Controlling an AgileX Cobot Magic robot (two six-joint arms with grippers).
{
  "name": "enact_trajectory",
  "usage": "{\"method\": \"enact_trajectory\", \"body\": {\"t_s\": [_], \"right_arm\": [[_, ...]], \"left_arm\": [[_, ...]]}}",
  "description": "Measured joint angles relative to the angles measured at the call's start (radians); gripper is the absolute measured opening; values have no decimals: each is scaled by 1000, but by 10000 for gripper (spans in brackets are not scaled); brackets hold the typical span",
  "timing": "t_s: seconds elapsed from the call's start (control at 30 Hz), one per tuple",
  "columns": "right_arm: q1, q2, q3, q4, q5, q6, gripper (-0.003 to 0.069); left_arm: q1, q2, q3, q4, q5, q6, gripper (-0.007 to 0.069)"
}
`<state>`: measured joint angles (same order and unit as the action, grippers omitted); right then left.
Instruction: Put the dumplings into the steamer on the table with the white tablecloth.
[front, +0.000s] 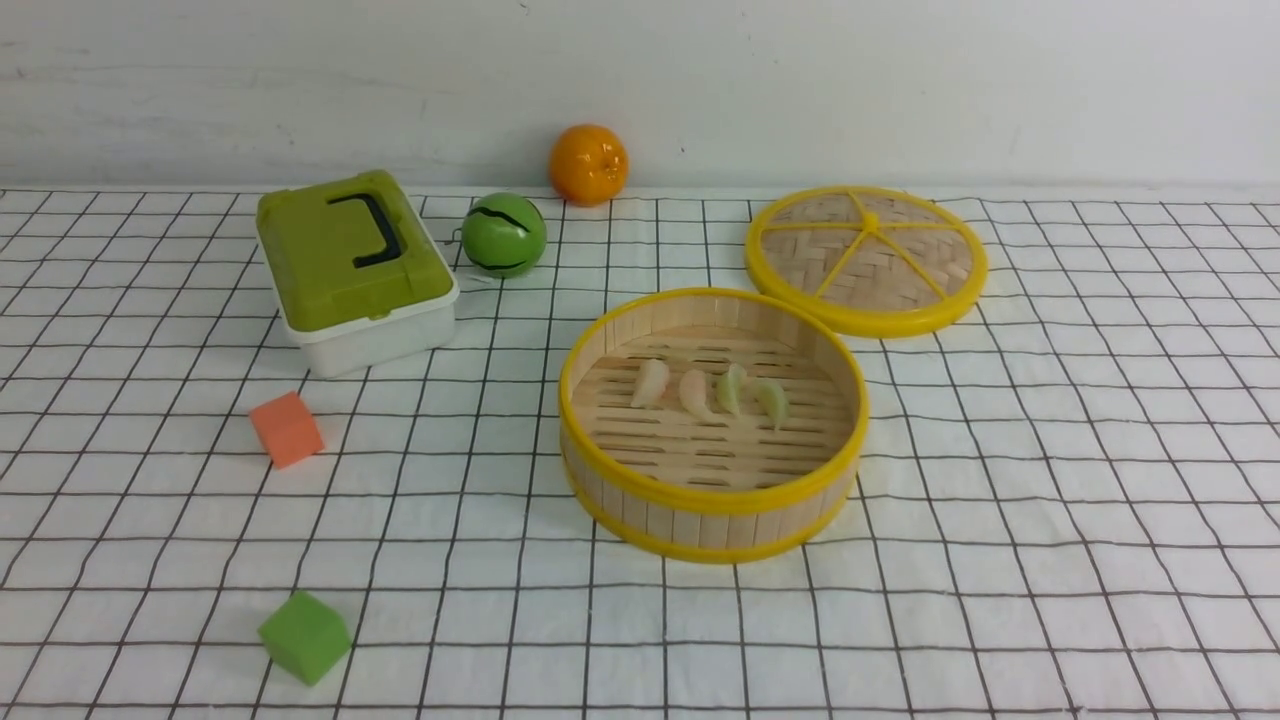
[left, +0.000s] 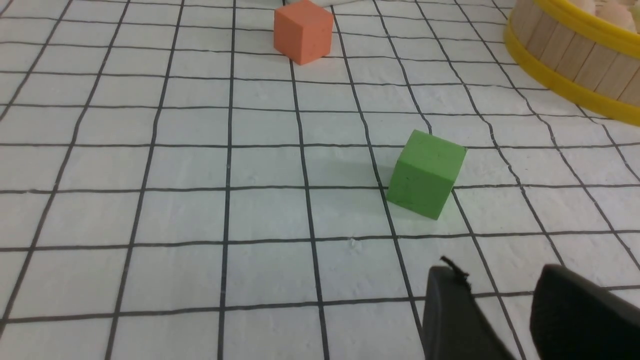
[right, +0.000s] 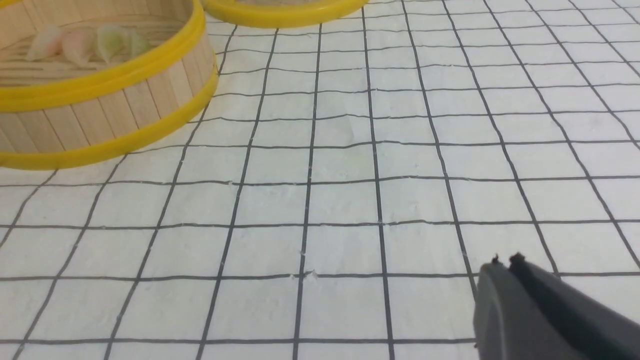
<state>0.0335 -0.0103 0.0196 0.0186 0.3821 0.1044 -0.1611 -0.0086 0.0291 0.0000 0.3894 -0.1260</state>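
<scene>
Resting inside the steamer (front: 712, 500), dumplings (front: 710, 391) lie well apart from right gripper (right: 505, 265).

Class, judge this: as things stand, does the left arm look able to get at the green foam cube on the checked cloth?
Probably yes. In the left wrist view the green foam cube sits just ahead of the left tool, whose jaws stand apart, with only bare checked cloth between them; the orange foam cube lies well beyond.

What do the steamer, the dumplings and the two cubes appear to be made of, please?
The steamer: pale bamboo or wood strips and slats, matte, with glossy yellow rims, probably plastic. The dumplings: translucent pink and green, likely soft plastic or rubber. The orange cube and green cube: matte, faintly speckled faces suggest foam.
</scene>
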Motion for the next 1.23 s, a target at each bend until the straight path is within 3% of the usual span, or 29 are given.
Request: {"method": "enact_trajectory", "body": {"t_s": [1.23], "right_arm": [[-1, 0, 0, 1, 1, 15, 55]], "left_arm": [[0, 0, 0, 0, 0, 0, 237]]}}
